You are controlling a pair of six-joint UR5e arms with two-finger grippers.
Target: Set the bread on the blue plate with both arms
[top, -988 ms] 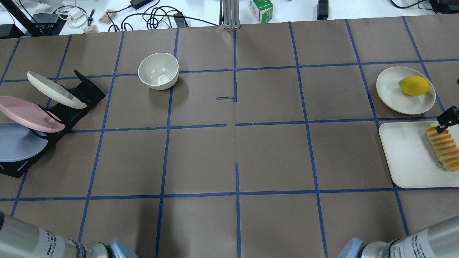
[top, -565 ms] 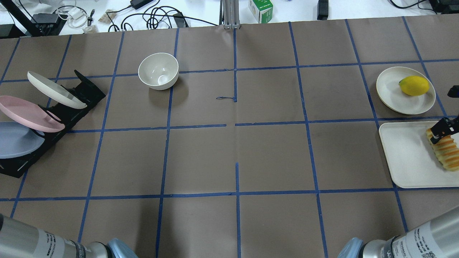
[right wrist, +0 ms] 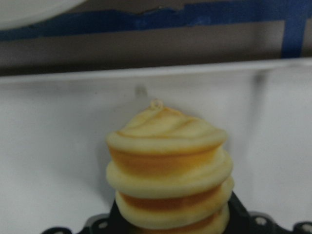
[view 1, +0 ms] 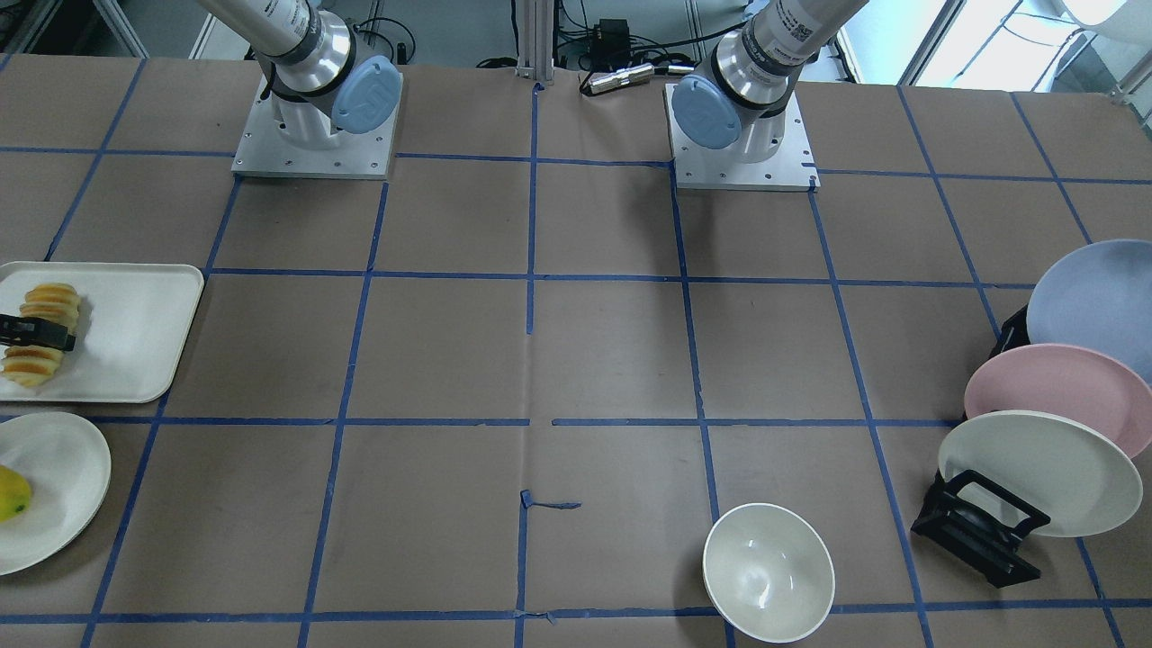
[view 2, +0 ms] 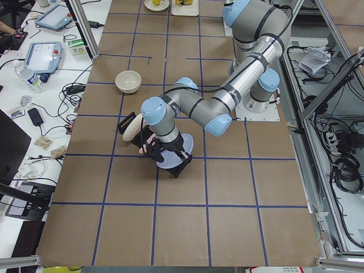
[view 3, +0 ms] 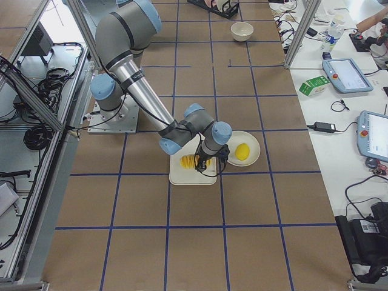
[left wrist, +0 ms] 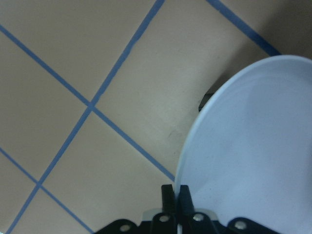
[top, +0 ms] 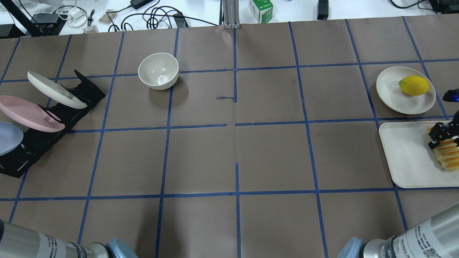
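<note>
The bread (top: 448, 156), a short row of yellow-orange slices, lies on a cream tray (top: 405, 157) at the right edge. My right gripper (top: 441, 134) straddles its middle. In the right wrist view the bread (right wrist: 168, 170) lies in the gap, with black fingers open on both its sides. The blue plate (top: 8, 138) stands at the near end of the black rack (top: 53, 123), partly out of view. My left gripper (left wrist: 175, 192) is shut on the rim of the blue plate (left wrist: 253, 146). The front-facing view shows the plate (view 1: 1093, 297) and the bread (view 1: 31, 369).
A pink plate (top: 28, 114) and a cream plate (top: 55, 89) lean in the rack. A white bowl (top: 158, 70) stands at the back left. A small cream plate (top: 391, 89) with a yellow fruit (top: 414, 85) sits just beyond the tray.
The blue plate has begun to rise out of the rack toward the view's edge. My right gripper has come down from the tray's far edge onto the bread's middle.
</note>
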